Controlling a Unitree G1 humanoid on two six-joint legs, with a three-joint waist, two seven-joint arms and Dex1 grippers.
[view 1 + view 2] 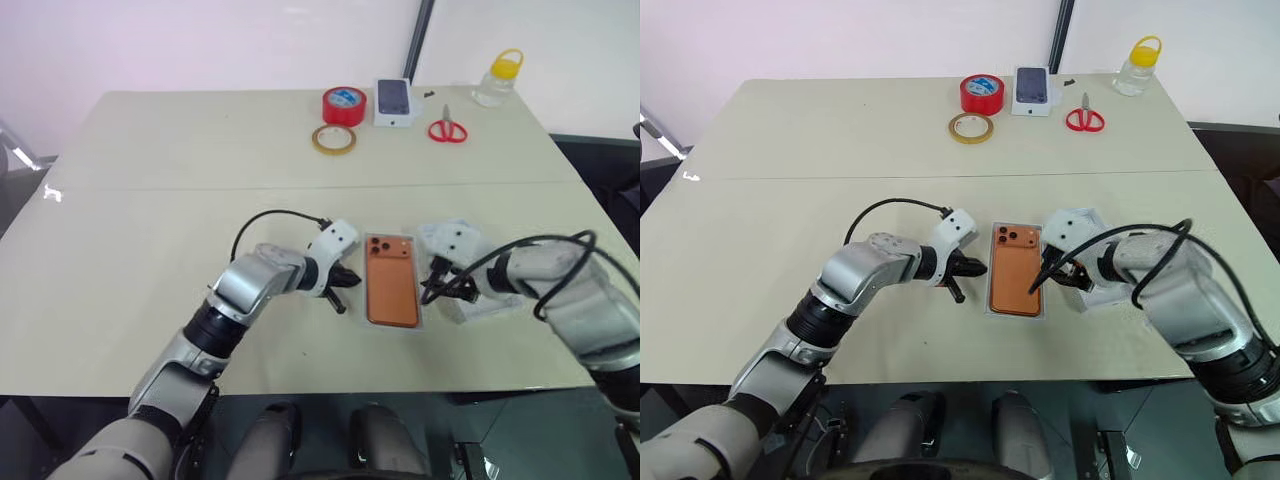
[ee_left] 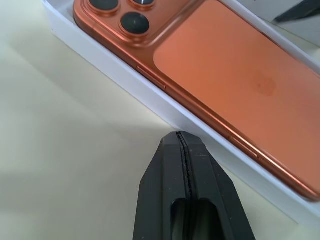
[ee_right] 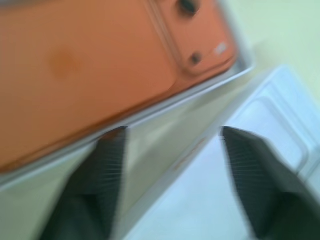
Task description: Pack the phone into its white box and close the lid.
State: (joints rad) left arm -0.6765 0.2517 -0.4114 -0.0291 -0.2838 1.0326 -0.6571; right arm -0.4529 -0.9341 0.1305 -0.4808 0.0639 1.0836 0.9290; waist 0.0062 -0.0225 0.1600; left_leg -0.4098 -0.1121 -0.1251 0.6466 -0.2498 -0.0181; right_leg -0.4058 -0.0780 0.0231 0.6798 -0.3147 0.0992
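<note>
The orange phone [image 1: 390, 287] lies back up in the shallow white box [image 2: 150, 102] at the table's near middle, its camera lenses at the far end. My left gripper [image 1: 343, 283] is shut and empty, its tip [image 2: 181, 137] just off the box's left wall. My right gripper [image 1: 436, 284] hangs open on the box's right side, fingers [image 3: 107, 165] spread with nothing between them. Under it lies a white tray that looks like the lid [image 3: 200, 200], hollow side up, close against the box's right wall.
A white moulded shape is inside the lid. At the table's far side are red tape [image 1: 344, 104], a tan tape ring [image 1: 334, 139], a small white box with a dark phone picture [image 1: 394, 101], red scissors [image 1: 447, 129] and a yellow-capped bottle [image 1: 498, 78].
</note>
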